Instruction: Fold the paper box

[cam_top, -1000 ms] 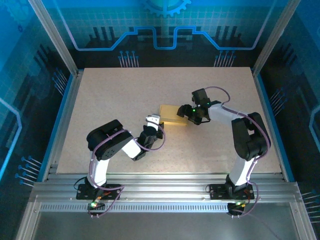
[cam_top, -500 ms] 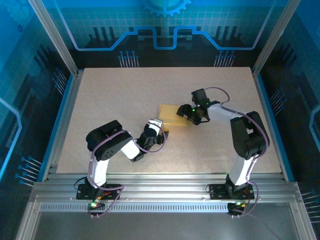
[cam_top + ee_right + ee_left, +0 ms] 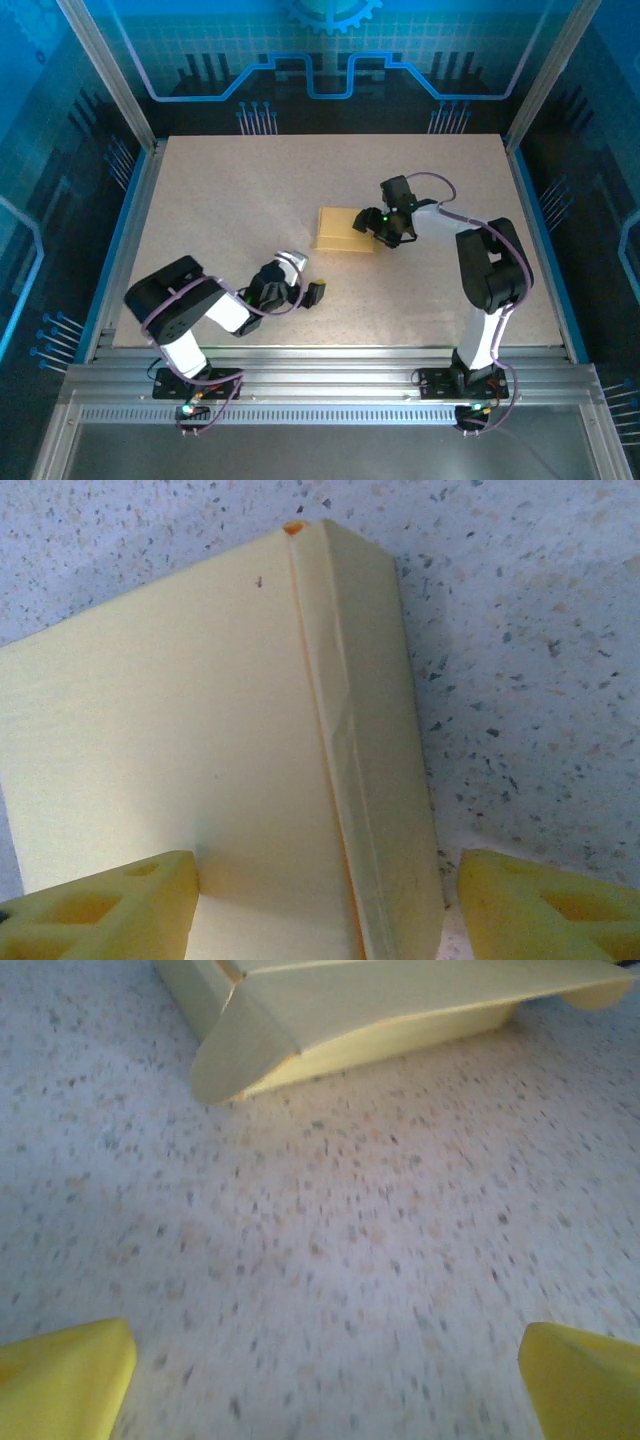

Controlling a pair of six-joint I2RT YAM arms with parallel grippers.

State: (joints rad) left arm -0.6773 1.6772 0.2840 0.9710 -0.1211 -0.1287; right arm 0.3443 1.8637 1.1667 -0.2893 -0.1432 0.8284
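Top external view puts the box near the middle of the desk, its long axis running roughly from 9 to 3 o'clock. The right claw is at the box's 3 o'clock end. The left claw is low over bare desk and apart from the box, which lies at about 1 o'clock from it. The right arm is plainly the nearer one, and the coming move likely turns on that. The right claw can act on the end it already straddles, while the left claw would have to travel toward 1 o'clock to help.

Right wrist view gives the close detail. The right claw is spread wide and pinches nothing. One finger is over the broad top panel and the other is outside the side wall, over speckled desk. The creased long edge runs away between them toward 12 o'clock. Whether the inner finger presses on the card cannot be told.

Left wrist view shows the left claw also spread, with only desk between its tips. The box is ahead at 12 o'clock. From this low angle a loose flap splays down at the near corner and the long side bows. By that, the folding looks unfinished.
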